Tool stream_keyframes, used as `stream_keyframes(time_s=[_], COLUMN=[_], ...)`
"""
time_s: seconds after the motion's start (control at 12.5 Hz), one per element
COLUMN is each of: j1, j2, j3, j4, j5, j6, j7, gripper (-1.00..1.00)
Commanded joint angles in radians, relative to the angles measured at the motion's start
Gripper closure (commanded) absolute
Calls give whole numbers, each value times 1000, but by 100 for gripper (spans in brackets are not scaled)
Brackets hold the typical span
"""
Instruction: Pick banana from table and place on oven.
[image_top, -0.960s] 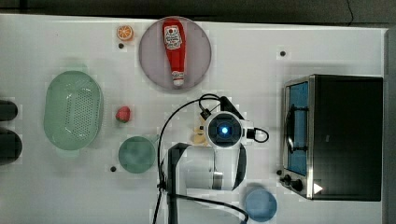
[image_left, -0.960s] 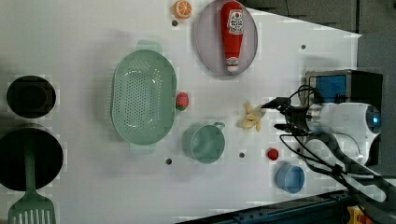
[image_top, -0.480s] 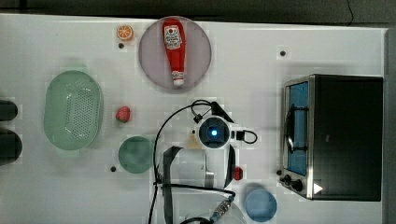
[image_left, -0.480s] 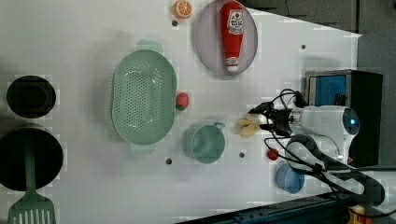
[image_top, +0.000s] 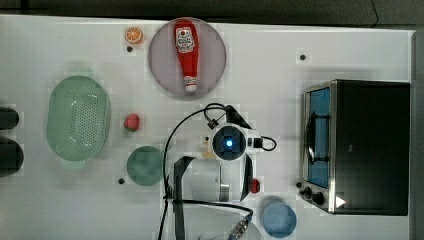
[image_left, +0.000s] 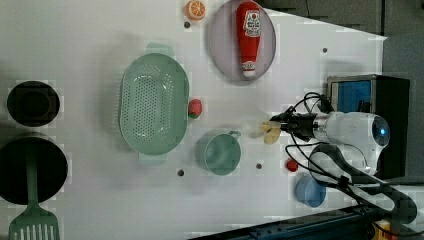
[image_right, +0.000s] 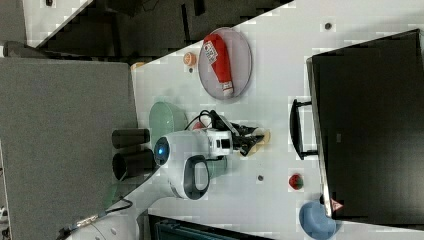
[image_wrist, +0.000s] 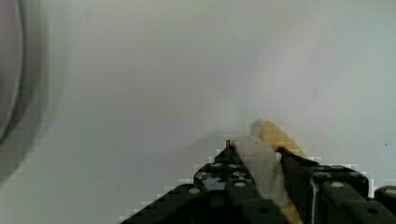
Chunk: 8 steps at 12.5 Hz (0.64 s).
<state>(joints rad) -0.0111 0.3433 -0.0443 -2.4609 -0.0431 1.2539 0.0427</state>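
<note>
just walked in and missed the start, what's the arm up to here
The robot arm has its gripper down at the white table, with its fingers on either side of the small toy banana. The banana is held in the gripper between the green cup and the toaster oven, whose black top has nothing on it yet. Nothing has been lifted so far.

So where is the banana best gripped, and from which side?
Across its whitish middle, coming straight down from above. The banana is narrow enough to fit between the fingers, and the gripper already holds that part.
</note>
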Motion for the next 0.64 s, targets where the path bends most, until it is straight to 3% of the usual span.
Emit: stream_keyframes(time_s=[0.08,0.32,0.64], j1=[-1,0,6], j2=[-146,-366,-592], j3=[7,12,19], j4=[-2,44,250], j5=[1,1,1], j6=[-67,-369,-841], j7=[8,8,8], gripper=[47,47,47])
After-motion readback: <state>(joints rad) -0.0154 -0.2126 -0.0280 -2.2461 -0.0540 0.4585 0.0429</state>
